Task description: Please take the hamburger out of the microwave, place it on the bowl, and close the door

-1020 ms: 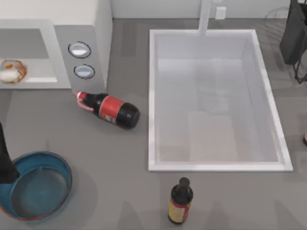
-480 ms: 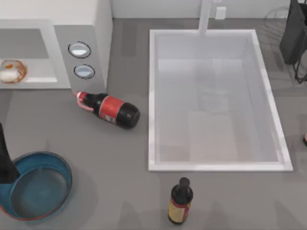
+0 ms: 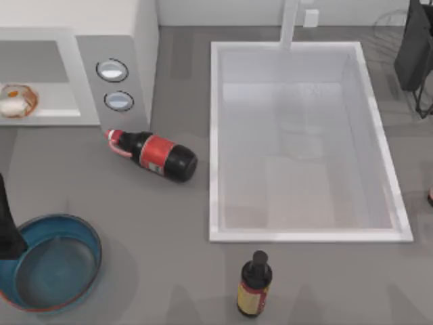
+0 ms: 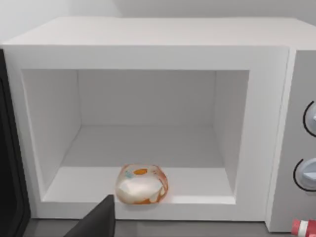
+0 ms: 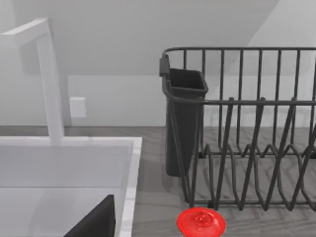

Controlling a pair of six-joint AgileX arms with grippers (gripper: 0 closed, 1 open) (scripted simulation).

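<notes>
While the microwave (image 4: 148, 118) stands with its cavity open at the counter's (image 3: 135, 203) far left, the hamburger (image 4: 141, 184) sits inside, near the front edge of the cavity floor. A teal bowl (image 3: 51, 263) rests at the counter's near left corner, with the dark left arm (image 3: 7, 227) at its left rim. Whether the left tool or the right tool is released or clenched cannot be told. A cola bottle (image 3: 157, 155) lies on its side just in front of the control panel. Right of it is the white sink (image 3: 304, 142), with a dark sauce bottle (image 3: 255, 282) upright before it. A black dish rack (image 5: 237, 128) stands beyond the sink, with a red cap (image 5: 201, 222) before it.
</notes>
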